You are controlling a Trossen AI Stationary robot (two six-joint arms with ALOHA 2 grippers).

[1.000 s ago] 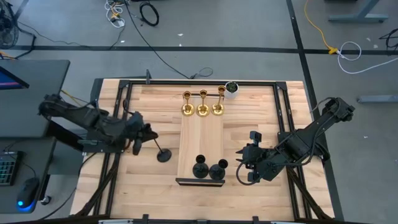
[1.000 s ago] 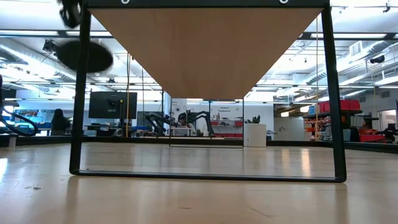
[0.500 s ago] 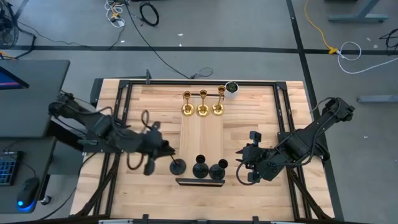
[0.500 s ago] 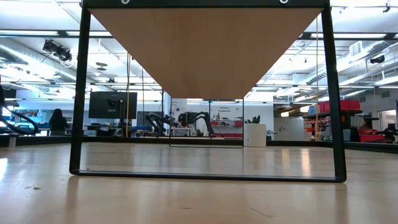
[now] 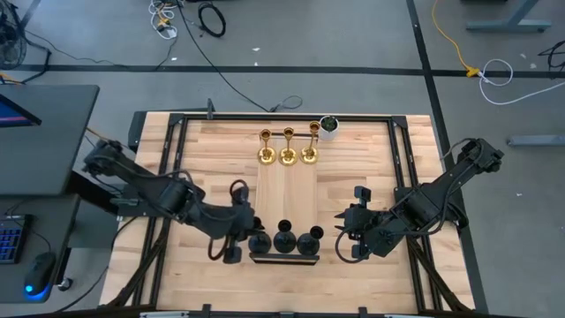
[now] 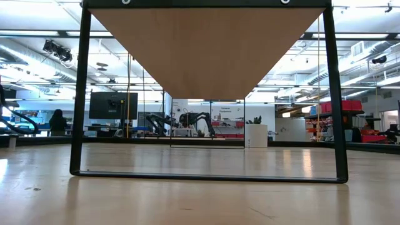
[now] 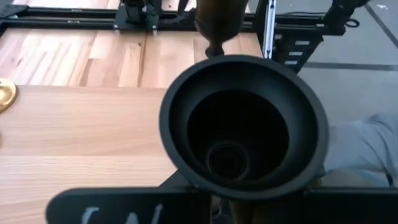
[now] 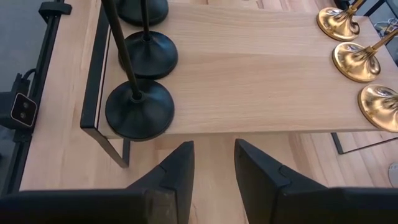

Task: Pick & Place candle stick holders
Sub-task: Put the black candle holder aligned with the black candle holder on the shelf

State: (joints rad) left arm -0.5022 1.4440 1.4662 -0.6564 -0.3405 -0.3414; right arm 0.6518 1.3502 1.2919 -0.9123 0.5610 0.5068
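Observation:
Three gold candle stick holders (image 5: 288,155) stand in a row at the far end of the raised wooden board (image 5: 287,199). Two black ones (image 5: 297,241) stand on their bases at its near end. A third black holder (image 5: 259,243) is at the board's near left corner, with my left gripper (image 5: 237,238) shut on it. Its round candle cup shows large in the left wrist view. Whether its base touches the board I cannot tell. My right gripper (image 8: 211,158) is open with nothing between its fingers, off the board's near right corner (image 5: 346,237). My left gripper holds the third black holder somewhere below its candle cup (image 7: 186,177). The cup itself hides the place of contact in the wrist view. The gripper comes slanting down from the table's left, and the base (image 5: 259,243) sits beyond the fingertips, beside the two standing black holders.
A small white pot with a green plant (image 5: 328,125) stands on the table beside the rightmost gold holder. The board rests on a black metal frame (image 6: 81,94). Bare table lies to the left (image 5: 203,150) and right (image 5: 371,159) of the board.
My left gripper has carried the black holder from the table's left part toward the right and the near edge, up to the board's near left corner beside the two black holders. It rolled as it went and stayed shut on the holder.

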